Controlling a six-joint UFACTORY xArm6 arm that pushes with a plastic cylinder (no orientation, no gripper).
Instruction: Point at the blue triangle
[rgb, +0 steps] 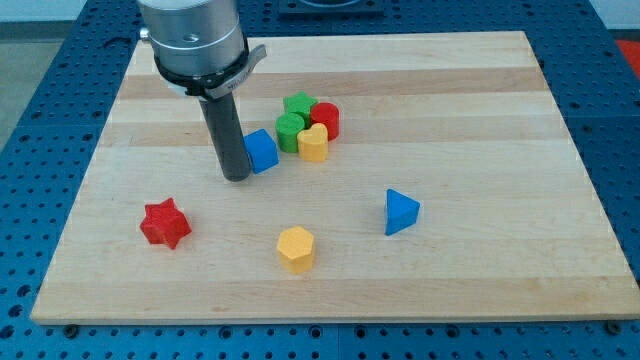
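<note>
My tip (237, 177), a bare dark rod holding nothing, rests on the pale wooden board (480, 110) touching a blue plastic cube (262, 151), while the blue plastic triangle (401, 211) lies well apart toward the view's lower right, so pointing is not yet done.

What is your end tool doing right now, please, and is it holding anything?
No gripper: my tip holds nothing.
My tip rests on the wooden board, just left of the blue cube-like block, far from the blue triangle block.

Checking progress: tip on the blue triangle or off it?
Off. My tip sits beside the blue cube; the blue triangle lies apart, toward the view's lower right.
</note>
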